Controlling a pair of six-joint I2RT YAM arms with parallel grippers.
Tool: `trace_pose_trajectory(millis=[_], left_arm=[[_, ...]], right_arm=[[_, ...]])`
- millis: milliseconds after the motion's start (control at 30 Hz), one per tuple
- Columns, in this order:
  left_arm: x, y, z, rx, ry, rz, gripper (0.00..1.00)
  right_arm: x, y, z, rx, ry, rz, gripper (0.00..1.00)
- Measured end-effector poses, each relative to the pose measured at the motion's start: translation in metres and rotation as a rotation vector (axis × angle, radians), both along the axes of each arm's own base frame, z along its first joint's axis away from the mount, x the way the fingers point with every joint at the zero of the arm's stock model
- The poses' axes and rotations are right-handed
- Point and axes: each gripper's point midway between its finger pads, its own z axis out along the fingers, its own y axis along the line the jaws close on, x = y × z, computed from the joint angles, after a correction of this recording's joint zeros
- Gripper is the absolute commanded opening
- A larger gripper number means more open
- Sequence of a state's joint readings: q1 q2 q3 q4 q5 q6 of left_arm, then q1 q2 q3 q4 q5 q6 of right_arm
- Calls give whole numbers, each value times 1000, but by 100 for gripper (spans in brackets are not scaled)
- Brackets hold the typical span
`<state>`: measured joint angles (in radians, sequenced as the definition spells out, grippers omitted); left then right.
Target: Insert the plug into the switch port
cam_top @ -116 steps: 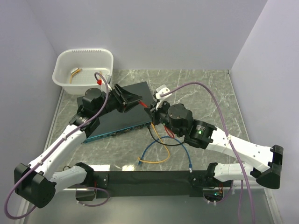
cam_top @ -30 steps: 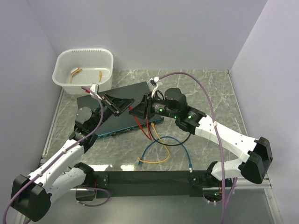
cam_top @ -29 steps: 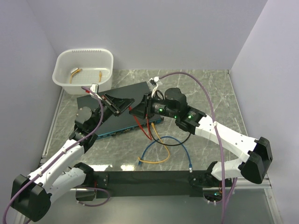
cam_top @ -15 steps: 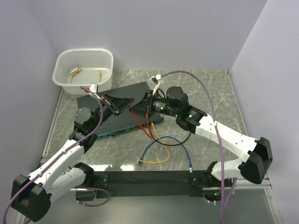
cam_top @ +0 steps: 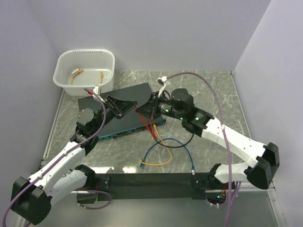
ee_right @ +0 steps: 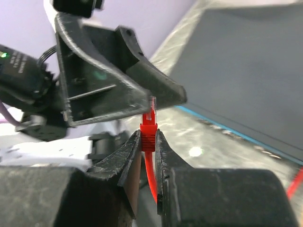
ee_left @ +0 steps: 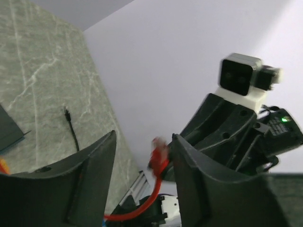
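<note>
Seen from above, the right gripper [cam_top: 143,109] pinches the red plug [cam_top: 140,110] over the black box [cam_top: 135,93]. The switch port is in the teal face [cam_top: 120,132] below, too small to single out. The left wrist view shows the left gripper [ee_left: 142,175] spread wide, holding nothing. In the right wrist view the plug is clamped, well apart from the teal face.

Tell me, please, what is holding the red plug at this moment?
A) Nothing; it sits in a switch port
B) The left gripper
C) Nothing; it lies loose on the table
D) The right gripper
D: in the right wrist view the right gripper has both fingers pressed on the red plug, which it holds up in the air, while the left gripper stands open.
</note>
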<state>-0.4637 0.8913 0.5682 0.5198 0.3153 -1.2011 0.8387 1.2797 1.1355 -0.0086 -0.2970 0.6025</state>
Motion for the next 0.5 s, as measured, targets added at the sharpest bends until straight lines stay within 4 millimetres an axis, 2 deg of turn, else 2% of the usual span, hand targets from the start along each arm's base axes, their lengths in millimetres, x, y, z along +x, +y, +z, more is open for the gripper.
trace_pose_trajectory(millis=[100, 200, 333, 400, 500], left_arm=[[3, 3, -12, 63, 26, 29, 74], [5, 11, -14, 117, 30, 76, 79], [9, 24, -13, 182, 16, 145, 80], [13, 32, -16, 222, 17, 186, 80], [22, 45, -27, 281, 44, 251, 83]], right_arm=[[7, -28, 5, -59, -57, -106, 0], [10, -62, 17, -108, -129, -223, 0], [13, -104, 28, -172, -199, -364, 0], [15, -118, 24, -205, -211, -418, 0], [19, -127, -8, -283, -182, -450, 0]])
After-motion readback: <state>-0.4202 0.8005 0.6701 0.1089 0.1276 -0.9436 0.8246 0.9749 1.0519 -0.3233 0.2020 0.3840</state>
